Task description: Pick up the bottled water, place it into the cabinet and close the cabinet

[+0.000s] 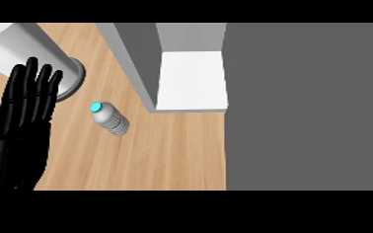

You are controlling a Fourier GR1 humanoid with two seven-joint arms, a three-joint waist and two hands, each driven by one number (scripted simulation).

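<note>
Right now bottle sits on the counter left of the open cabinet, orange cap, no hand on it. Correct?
Not quite: the head view shows the cap is turquoise, not orange. Otherwise right: the bottle stands on the wooden counter, left of the open cabinet, and the left hand rests open, apart from it.

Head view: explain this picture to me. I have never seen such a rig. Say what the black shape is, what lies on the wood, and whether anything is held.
The camera sits at the robot's head, looking steeply down at a wooden counter. The black shape at the left edge is the left robot hand, open with fingers up, resting and holding nothing. The right one is out of view. A water bottle with a blue cap is on the counter. Beside it is the open cabinet, white inside.
</note>
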